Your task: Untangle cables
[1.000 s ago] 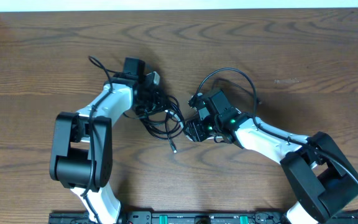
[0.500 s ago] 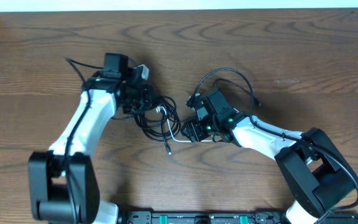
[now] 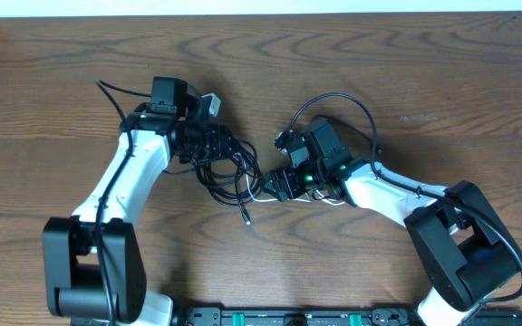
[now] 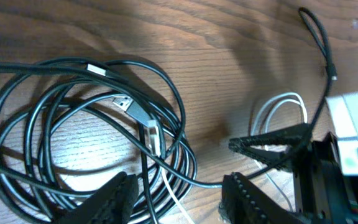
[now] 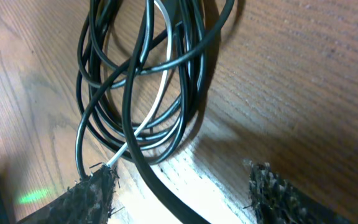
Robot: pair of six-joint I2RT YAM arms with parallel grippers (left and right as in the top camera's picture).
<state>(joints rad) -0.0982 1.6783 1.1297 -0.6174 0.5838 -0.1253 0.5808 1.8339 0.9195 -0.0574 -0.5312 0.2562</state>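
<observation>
A tangle of black cables (image 3: 227, 172) lies on the wooden table between my two grippers. In the left wrist view it is a round coil (image 4: 17, 124) with a USB plug (image 4: 122, 101) inside. A white cable (image 3: 263, 196) runs from the tangle toward the right arm and loops there (image 4: 283, 102). My left gripper (image 3: 214, 138) (image 4: 179, 200) stands open over the coil's edge, with black and white strands passing loosely between its fingers. My right gripper (image 3: 275, 184) (image 5: 182, 193) is open too, and a black strand (image 5: 166, 190) crosses its gap while the white cable (image 5: 143, 121) ends at its left finger.
Another black cable (image 3: 338, 98) arches over the right wrist. A thick arm wire (image 3: 107, 88) sticks out behind the left arm. Both arm bases and a rail (image 3: 288, 317) line the near edge. The table's far edge (image 3: 261, 14) is at the top.
The left arm swung left, dragging the tangle with it, and then its jaws opened. The right gripper opened wider and shifted slightly, and the white cable now trails under the right arm.
</observation>
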